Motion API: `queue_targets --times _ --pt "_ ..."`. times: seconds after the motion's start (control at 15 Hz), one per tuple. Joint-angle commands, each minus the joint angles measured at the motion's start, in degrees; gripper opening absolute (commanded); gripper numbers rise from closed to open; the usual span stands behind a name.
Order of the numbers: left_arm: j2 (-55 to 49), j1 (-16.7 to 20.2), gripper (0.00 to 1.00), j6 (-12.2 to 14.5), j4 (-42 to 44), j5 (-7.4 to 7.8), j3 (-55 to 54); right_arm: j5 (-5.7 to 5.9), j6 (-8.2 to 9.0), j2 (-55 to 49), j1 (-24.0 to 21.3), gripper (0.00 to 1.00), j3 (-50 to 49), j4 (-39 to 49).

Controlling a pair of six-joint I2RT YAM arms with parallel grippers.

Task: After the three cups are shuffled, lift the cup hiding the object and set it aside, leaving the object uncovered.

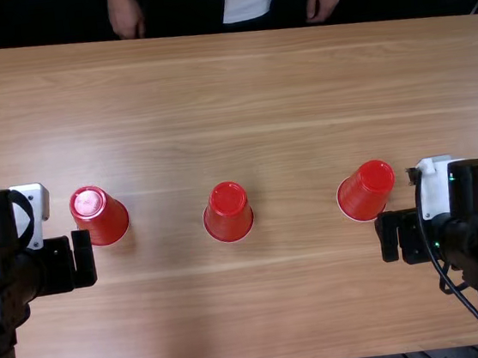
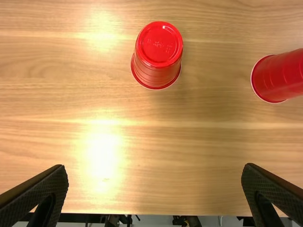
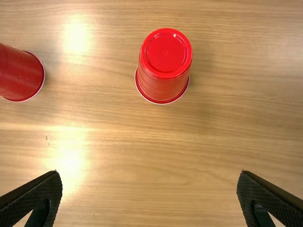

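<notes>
Left tool (image 2: 152,166), right tool (image 3: 149,172) spread wide before three red cups (image 1: 227,212)

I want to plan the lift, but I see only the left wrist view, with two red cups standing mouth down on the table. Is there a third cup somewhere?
Observer: Yes. A third cup stands to the right of the middle cup, just ahead of the right gripper.
Operator: Is it mouth down too?
Observer: Yes, it is mouth down on the table, in one row with the middle cup and the left cup, each apart from the others.
Operator: Does the right gripper hold something?
Observer: No. Its fingers are wide open, with bare table between them.
</notes>
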Motion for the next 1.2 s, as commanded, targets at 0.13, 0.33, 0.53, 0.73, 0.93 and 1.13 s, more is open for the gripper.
queue_targets --times 0.13,0.33,0.53,0.73,0.93,1.13 --pt "0.9 0.3 1.0 0.1 -0.3 0.1 -0.7 -0.2 0.34 2.2 0.8 1.0 6.4 0.4" --pt "1.5 0.2 1.0 0.1 -0.3 0.1 -1.4 -0.72 0.76 6.1 7.2 1.0 11.0 0.4" --pt "1.8 0.1 1.0 0.1 -0.3 0.1 -1.4 -0.94 0.97 10.1 14.0 1.0 12.3 1.0" --pt "1.8 0.1 1.0 0.0 -0.3 0.1 -1.6 -1.04 1.08 15.3 20.3 1.0 15.5 3.3" --pt "1.8 0.1 1.0 0.0 -0.3 0.1 -1.5 -1.04 2.13 20.6 26.6 1.0 17.5 8.0" --pt "1.7 0.1 1.0 0.0 -0.3 0.1 -1.7 -1.04 2.34 26.2 31.2 1.0 18.5 12.4"
